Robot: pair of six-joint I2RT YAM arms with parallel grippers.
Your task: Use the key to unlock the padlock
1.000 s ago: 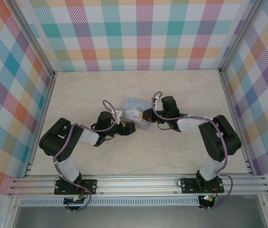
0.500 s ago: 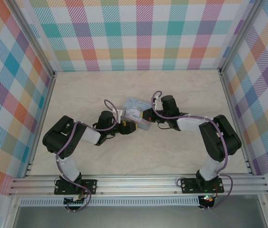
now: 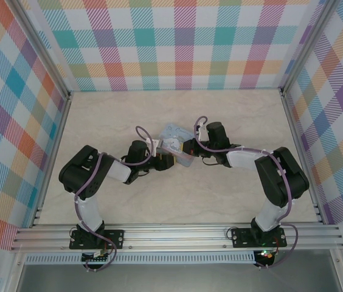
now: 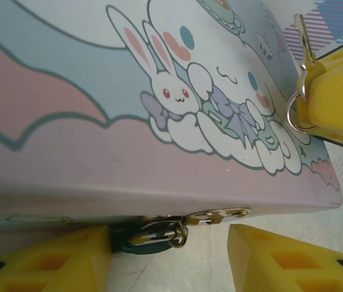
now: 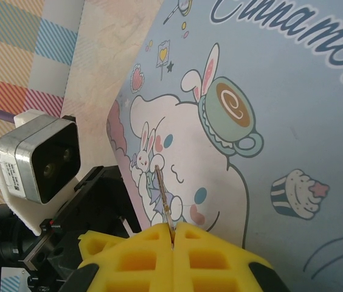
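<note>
The pale blue cartoon tin (image 3: 174,145) lies mid-table between my two grippers. On its front edge hangs the tiny teal padlock (image 4: 145,246), its silvery shackle through the tin's hasp (image 4: 220,215). My left gripper (image 4: 168,243) is open around the padlock: the left finger (image 4: 44,261) touches the lock body, the right finger (image 4: 287,261) stands apart from it. In the top view the left gripper (image 3: 165,161) sits at the tin's near edge. My right gripper (image 5: 173,228) is shut on the key (image 5: 164,194), whose thin blade points out over the tin lid. The key (image 4: 303,36) and its ring also show in the left wrist view.
Checked walls enclose the marble-patterned table (image 3: 232,201) on three sides. The right gripper (image 3: 188,148) hovers over the tin's right end. The left wrist camera housing (image 5: 34,161) shows close beside the tin in the right wrist view.
The left gripper's jaws have narrowed around the padlock, and the left arm has edged slightly toward the tin. The right arm and the key have not moved.
</note>
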